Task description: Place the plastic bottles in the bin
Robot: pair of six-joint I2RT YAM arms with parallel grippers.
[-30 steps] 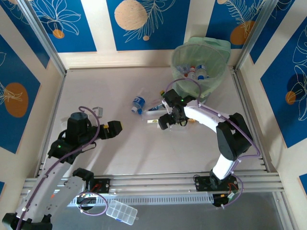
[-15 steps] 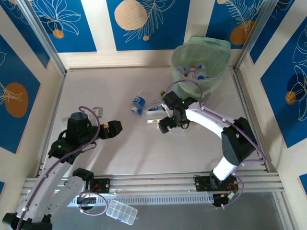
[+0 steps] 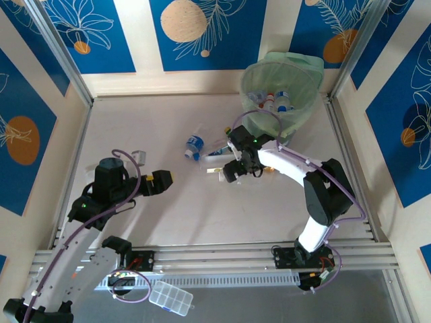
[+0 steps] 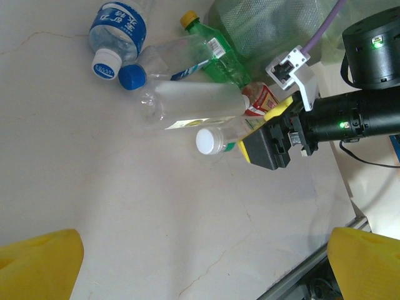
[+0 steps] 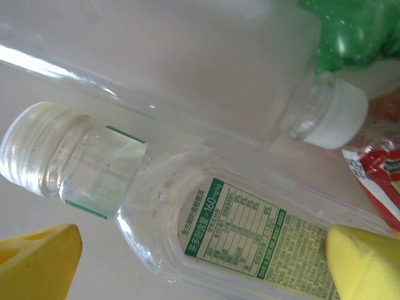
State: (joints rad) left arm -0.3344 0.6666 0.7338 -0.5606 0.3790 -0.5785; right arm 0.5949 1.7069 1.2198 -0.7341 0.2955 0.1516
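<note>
Right hand (image 5: 200, 265): spread, straddling white-capped clear bottle (image 5: 187, 212)
Left hand (image 4: 200, 269): spread, empty, over the surface (image 4: 94, 187)
Bin (image 3: 315, 94): several bottles (image 3: 279, 101) inside, surface's far right

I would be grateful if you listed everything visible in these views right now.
clear plastic bottle with blue label and white cap: one, clear, left end of the pile on the table
clear bottle with blue cap: one, clear, beside it
green plastic bottle with yellow cap: one, green, pile's bin side
large clear bottle: one, clear, mid-pile
small clear white-capped bottle with green label: one, clear, pile's near side
red-labelled bottle: one, mostly hidden
bottles inside the bin: several, count unclear
round pale-green translucent bin: one, far right
clear compartment box: one, near edge
pale table: one
left gripper: black and yellow, open, over bare table
right gripper: black and yellow, open, fingers either side of the white-capped bottle
</note>
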